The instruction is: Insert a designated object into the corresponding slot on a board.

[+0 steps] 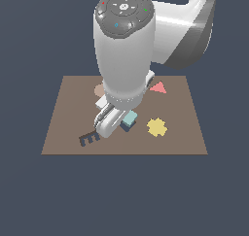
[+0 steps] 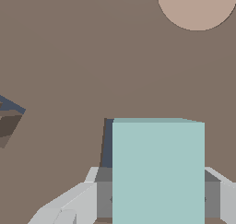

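The gripper (image 1: 118,123) is holding the teal block (image 2: 158,172), which is sitting over the navy slot (image 2: 108,142) in the board (image 1: 185,133); the block is hiding most of the slot.

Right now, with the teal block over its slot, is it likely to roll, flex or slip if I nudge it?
The teal block looks flat-faced and square-edged, so it probably won't roll. It appears rigid, with no visible bending. Its smooth faces might slip between the gripper fingers if it catches the slot edge.
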### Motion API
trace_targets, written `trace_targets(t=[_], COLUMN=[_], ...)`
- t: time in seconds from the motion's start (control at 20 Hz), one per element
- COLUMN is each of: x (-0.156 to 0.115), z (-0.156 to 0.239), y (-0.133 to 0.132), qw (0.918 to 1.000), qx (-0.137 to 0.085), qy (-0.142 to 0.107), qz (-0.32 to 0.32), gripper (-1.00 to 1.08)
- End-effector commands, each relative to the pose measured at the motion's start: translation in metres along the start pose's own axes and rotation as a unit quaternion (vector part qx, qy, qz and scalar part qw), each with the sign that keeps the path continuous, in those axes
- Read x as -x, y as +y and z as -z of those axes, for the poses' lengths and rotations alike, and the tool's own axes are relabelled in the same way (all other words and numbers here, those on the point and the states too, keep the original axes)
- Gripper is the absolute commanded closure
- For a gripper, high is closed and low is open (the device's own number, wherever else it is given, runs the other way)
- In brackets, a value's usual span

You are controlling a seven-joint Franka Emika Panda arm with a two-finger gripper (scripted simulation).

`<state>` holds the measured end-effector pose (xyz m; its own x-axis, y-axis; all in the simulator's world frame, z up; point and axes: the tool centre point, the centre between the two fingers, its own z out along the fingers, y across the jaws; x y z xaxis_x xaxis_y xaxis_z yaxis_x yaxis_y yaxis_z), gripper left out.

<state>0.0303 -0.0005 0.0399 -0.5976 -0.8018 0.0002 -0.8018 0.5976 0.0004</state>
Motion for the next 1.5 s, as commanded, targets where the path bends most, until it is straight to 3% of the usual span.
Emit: trace_targets(t=[0.0, 0.4, 1.15, 1.2, 1.45], x=[0.002, 0.004, 0.004, 0.004, 0.004], z=[0.000, 0.001, -0.010, -0.010, -0.010], y=[-0.004, -0.011, -0.011, -0.011, -0.011], qw=[0.9998, 0.9985, 0.9987, 0.9987, 0.9987], qx=[0.000, 0.000, 0.000, 0.000, 0.000], qy=[0.000, 0.000, -0.001, -0.001, -0.001], qz=[-0.021, -0.054, -0.050, -0.050, -0.050], gripper=[1.08, 1.08, 1.08, -0.92, -0.92])
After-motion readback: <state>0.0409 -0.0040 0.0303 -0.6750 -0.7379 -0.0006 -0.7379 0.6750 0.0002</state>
